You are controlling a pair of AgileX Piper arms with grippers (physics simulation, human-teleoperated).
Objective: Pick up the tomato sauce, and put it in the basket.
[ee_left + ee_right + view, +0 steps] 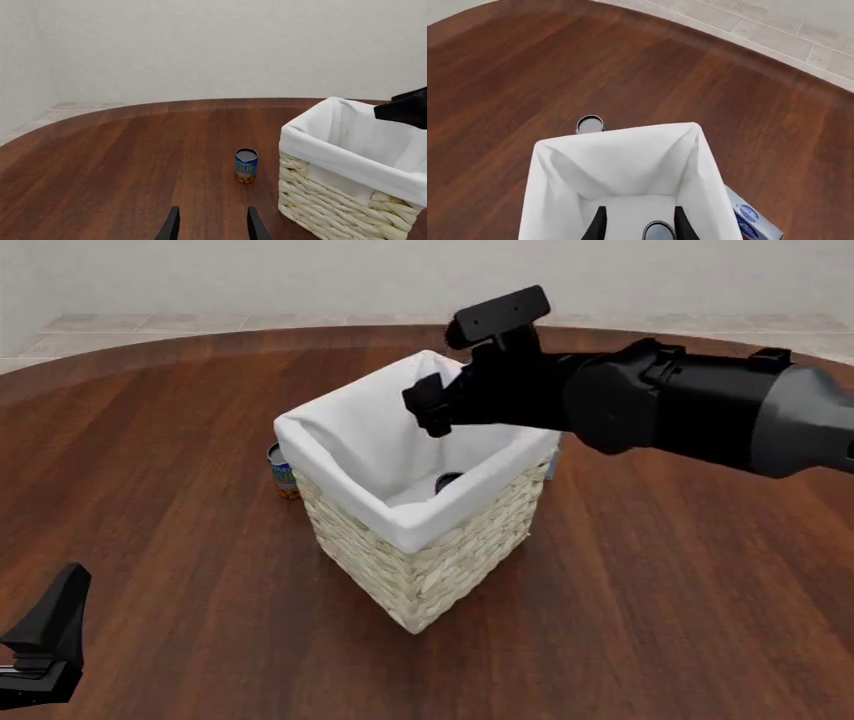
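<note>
Front view shows the counter [160, 490] carrying the basket [400, 585], with the right hand [638, 222] poised over its opening, fingers parted and empty. A round silver top, probably the tomato sauce [658, 231], already lies on the lining at the bottom, so I judge the best move is straight up, clear of the cloth rim. Left hand [211, 225] hovers open well away from the blue-labelled can [245, 165].
</note>
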